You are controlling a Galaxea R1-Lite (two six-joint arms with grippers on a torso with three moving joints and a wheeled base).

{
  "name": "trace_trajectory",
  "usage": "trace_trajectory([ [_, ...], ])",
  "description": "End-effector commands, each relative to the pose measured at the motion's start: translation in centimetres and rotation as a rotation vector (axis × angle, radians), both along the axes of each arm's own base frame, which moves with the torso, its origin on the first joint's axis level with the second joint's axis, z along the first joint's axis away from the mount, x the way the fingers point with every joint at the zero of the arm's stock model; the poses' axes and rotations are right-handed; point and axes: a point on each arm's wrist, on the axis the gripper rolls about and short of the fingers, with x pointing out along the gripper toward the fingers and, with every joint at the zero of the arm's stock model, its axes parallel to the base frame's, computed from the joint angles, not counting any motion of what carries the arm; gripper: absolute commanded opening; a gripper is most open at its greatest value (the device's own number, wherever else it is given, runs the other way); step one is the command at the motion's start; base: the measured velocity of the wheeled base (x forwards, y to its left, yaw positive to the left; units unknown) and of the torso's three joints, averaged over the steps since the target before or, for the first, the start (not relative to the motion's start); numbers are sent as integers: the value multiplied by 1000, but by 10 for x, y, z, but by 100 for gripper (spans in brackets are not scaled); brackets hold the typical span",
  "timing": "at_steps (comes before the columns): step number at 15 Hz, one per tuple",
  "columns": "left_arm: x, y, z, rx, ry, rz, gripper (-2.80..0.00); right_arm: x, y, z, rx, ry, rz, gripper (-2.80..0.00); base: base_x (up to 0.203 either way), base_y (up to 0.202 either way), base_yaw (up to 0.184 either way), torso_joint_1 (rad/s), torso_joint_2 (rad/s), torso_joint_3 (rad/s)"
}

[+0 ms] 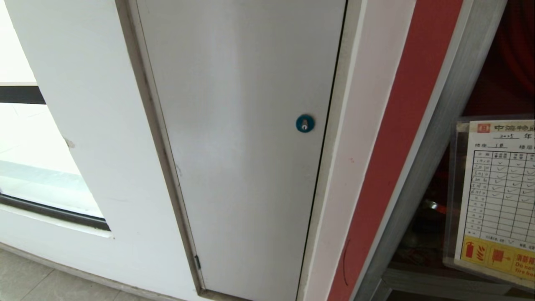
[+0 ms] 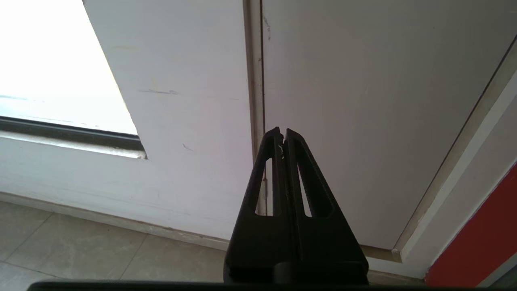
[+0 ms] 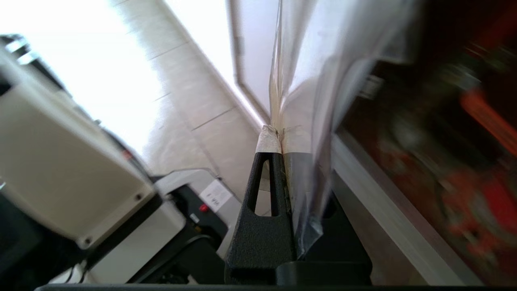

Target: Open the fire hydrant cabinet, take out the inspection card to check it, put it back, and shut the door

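The right gripper (image 3: 280, 139) pinches the white laminated inspection card (image 3: 299, 93) with its black grid, edge-on between its pressed-together fingers, beside the red-lined cabinet (image 3: 436, 161).

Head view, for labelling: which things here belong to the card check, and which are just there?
Job:
- inspection card, pinched in the shut right tool
- fire hydrant cabinet, open

Just there:
- white door with blue lock
- window
- left tool, shut, idle

Daylight glare from the window (image 1: 25, 138); the right wrist view seems motion-blurred
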Motion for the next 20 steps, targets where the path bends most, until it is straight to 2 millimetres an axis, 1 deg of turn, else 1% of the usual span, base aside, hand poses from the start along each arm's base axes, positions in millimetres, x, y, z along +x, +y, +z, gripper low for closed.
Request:
trace_trajectory([
  [1, 1, 0, -2, 0, 8, 0, -280, -2, 13, 1, -8, -19, 130, -280, 0, 0, 0, 0, 0, 0],
  [4, 1, 0, -2, 0, 8, 0, -280, -4, 27, 4, -18, -10, 301, -280, 0, 0, 0, 0, 0, 0],
  [5, 1, 0, -2, 0, 8, 0, -280, -6, 29, 5, -35, 11, 309, -280, 0, 0, 0, 0, 0, 0],
  [7, 1, 0, -2, 0, 8, 0, -280, -3, 26, 5, -62, 22, 289, -280, 0, 0, 0, 0, 0, 0],
  [11, 1, 0, -2, 0, 8, 0, -280, 4, 21, -2, -33, 60, 236, -280, 0, 0, 0, 0, 0, 0],
  [13, 1, 0, -2, -2, 8, 0, -280, 13, 15, -10, -34, 52, 192, -280, 0, 0, 0, 0, 0, 0],
  [15, 1, 0, -2, 0, 8, 0, -280, 20, 13, -10, -7, 67, 157, -280, 0, 0, 0, 0, 0, 0],
  [20, 1, 0, -2, 0, 8, 0, -280, 30, 30, 2, 104, 116, 219, -280, 0, 0, 0, 0, 0, 0],
])
